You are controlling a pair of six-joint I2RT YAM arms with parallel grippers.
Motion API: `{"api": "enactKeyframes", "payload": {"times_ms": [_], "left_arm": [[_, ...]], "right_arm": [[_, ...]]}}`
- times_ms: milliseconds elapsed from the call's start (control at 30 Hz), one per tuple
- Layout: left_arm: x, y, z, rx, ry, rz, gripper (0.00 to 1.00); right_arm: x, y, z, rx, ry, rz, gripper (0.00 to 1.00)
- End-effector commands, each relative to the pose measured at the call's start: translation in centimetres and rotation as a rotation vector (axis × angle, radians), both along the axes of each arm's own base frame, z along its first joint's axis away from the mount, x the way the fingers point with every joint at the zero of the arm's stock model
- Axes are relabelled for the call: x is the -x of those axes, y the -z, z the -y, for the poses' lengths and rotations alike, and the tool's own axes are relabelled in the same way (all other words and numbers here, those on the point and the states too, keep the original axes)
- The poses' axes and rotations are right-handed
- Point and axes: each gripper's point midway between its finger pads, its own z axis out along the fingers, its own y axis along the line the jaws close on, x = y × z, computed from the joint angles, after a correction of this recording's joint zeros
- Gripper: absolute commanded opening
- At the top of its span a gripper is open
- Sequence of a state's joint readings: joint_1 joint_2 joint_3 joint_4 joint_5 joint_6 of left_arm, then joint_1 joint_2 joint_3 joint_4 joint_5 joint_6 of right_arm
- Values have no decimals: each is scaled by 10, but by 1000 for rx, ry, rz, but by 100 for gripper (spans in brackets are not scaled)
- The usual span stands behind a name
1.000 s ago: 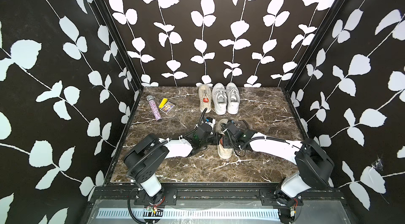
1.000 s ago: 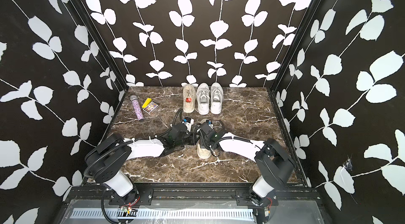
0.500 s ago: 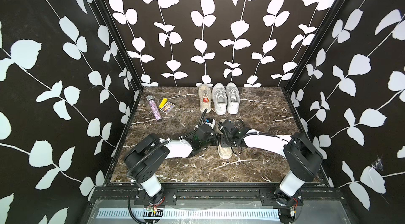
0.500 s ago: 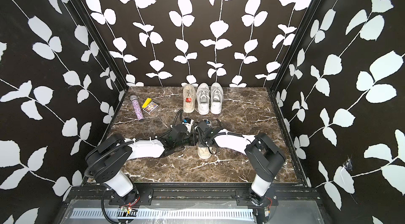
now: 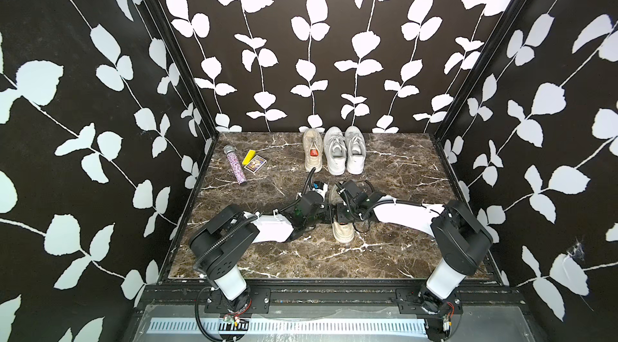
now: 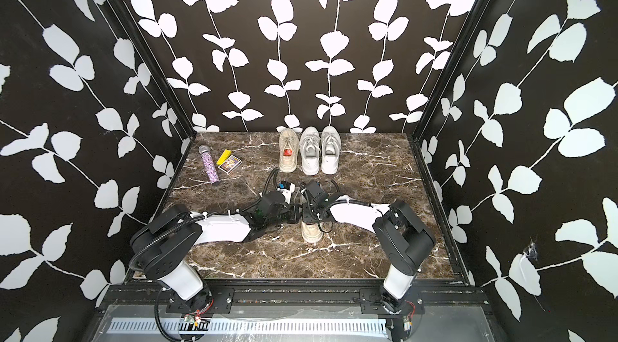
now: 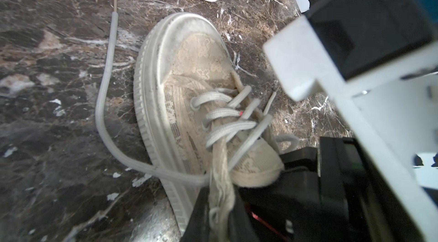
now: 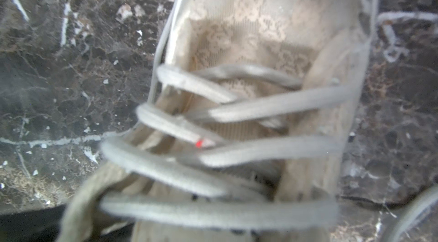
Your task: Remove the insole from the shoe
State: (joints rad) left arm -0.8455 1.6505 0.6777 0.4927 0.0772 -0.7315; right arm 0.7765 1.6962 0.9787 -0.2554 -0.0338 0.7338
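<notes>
**Right gripper clamps shut**

Around the middle of the table sits the beige shoe, the left gripper pinching the edge of its side flap. The right gripper has just clenched in the shoe's opening, behind the tongue. The insole is hidden, so a catch is unconfirmed.

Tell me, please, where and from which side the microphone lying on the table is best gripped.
I would grip the microphone round the near half of its handle, coming straight down and closing across its width: it lies flat, long and thin, and that end sits clear of the yellow block.
</notes>
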Motion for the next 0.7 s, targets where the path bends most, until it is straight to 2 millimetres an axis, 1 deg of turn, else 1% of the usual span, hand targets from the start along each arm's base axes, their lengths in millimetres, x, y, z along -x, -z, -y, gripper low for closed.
{"api": "enactKeyframes", "payload": {"times_ms": [0, 133, 300, 400, 467, 533, 667], "left_arm": [[3, -1, -10, -27, -21, 10, 7], [2, 0, -10, -33, -24, 9, 7], [1, -1, -12, -54, -29, 13, 7], [1, 0, -15, -69, -35, 13, 6], [2, -1, -15, -74, -33, 17, 6], [2, -2, -16, -75, -30, 23, 6], [1, -4, -17, -86, -31, 32, 6]], "right_arm": [[-5, 8, 0, -36, 26, 40, 0], [-8, -7, 2, -72, 42, 97, 0], [-8, -6, 3, -74, 42, 97, 0], [-7, -13, 3, -94, 39, 116, 0], [-7, -32, -3, -149, 7, 159, 0], [-6, -45, -6, -182, -23, 186, 0], [-4, -59, -2, -215, -26, 239, 0]]}}
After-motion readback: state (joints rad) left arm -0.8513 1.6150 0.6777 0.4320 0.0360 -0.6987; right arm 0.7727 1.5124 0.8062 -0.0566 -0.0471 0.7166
